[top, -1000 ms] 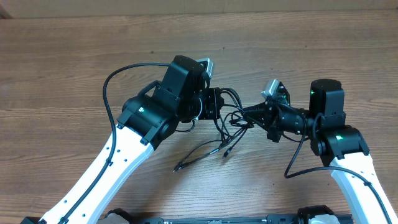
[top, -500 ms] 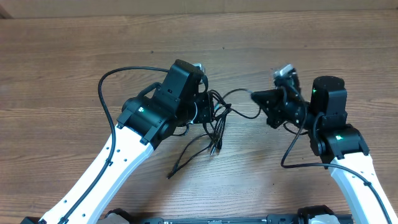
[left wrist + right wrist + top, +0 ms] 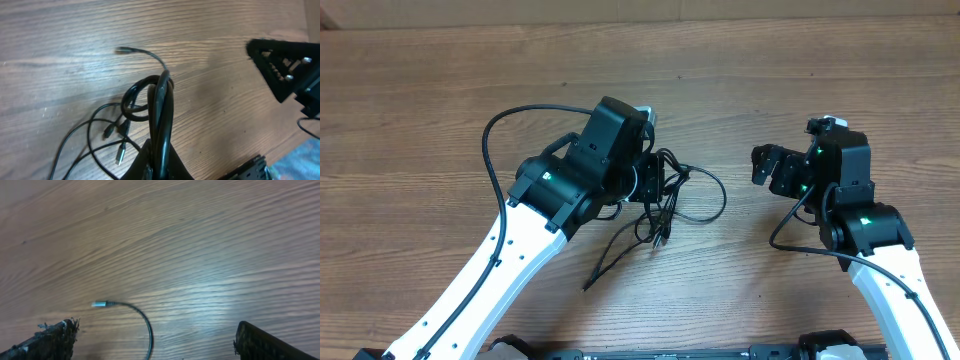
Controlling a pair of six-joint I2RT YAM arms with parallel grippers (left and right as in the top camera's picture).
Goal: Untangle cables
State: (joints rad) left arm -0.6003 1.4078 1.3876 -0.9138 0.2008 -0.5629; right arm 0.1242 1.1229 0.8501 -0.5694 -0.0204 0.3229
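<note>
The left gripper (image 3: pixel 653 185) clamps the tangled thin black cables (image 3: pixel 162 100), while the right gripper (image 3: pixel 772 170), beside them, gapes wide and empty.

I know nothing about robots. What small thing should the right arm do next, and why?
Probably lower the right gripper and close it on the loose cable end, then draw it away. Its jaws stand open and empty, that plug end hangs in the air just ahead of them, and the left gripper is shut on the bundle of cables, anchoring it.
</note>
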